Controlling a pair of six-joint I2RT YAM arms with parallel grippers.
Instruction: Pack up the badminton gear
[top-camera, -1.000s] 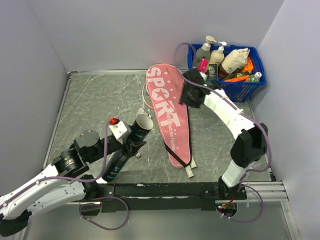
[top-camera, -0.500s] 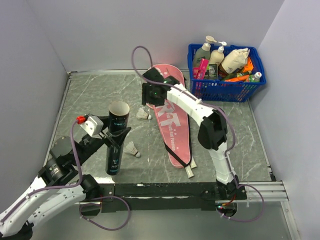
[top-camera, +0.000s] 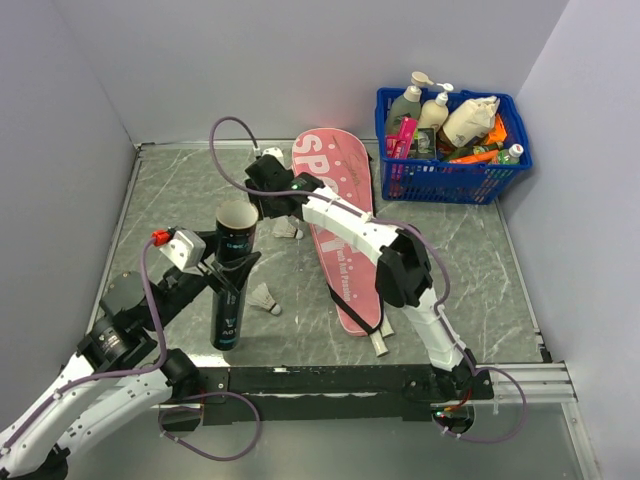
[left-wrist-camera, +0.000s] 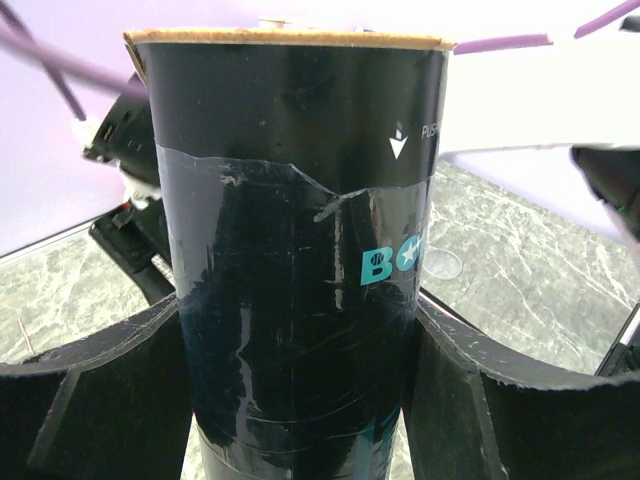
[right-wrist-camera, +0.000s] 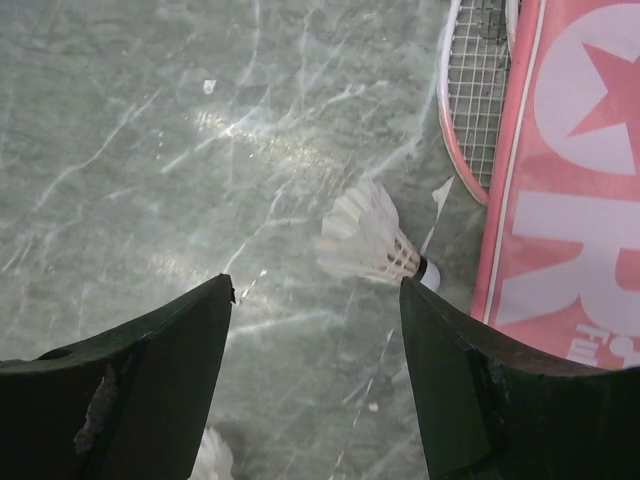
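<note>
The step in hand looks like picking up the shuttlecock (right-wrist-camera: 368, 240), which lies on the table just beside the pink cover (right-wrist-camera: 585, 200). The right gripper (right-wrist-camera: 318, 290) hangs over it, jaws wide and empty, the shuttlecock just ahead of its fingertips; it should centre over the feather skirt and close gently, since feathers crush. The shuttlecock lies on its side, cork toward the cover, feathers away. The left gripper (top-camera: 228, 278) clamps the black tube (top-camera: 238, 238) upright, mouth up
</note>
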